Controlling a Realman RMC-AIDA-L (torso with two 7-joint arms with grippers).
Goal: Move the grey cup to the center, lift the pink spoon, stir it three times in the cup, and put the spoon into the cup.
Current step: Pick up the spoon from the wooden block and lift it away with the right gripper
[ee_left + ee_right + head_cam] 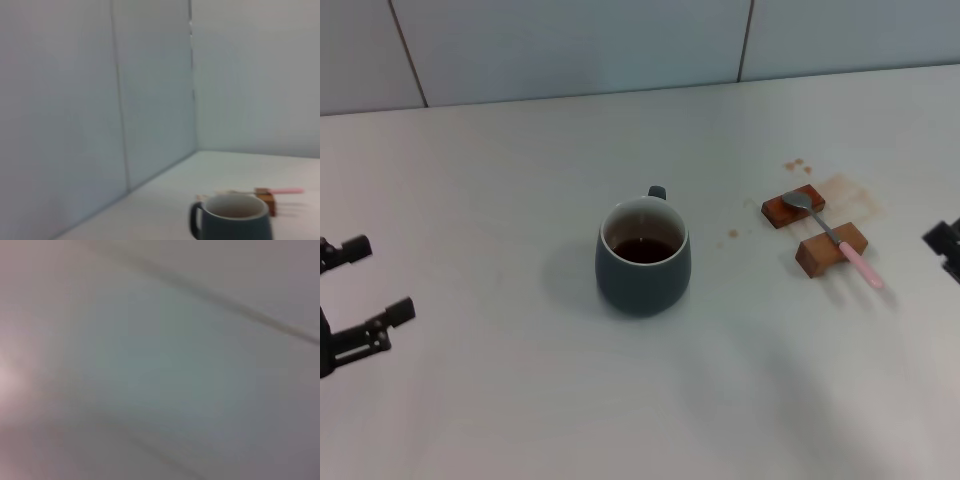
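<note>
white table point(500, 420), grey cup point(642, 272), wooden blocks point(831, 249)

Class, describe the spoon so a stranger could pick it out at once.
Start at the grey cup in the middle of the white table, then look toward the robot's right. There the spoon lies across two small brown wooden blocks. Its silver bowl and pale pink handle set it apart from them.

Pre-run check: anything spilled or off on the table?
Yes. Brown stains and small drips mark the table around the two wooden blocks, where the spoon lies across them. The cup stands upright mid-table with brown liquid inside. The left gripper is open and the right gripper is raised above the table, both apart.
</note>
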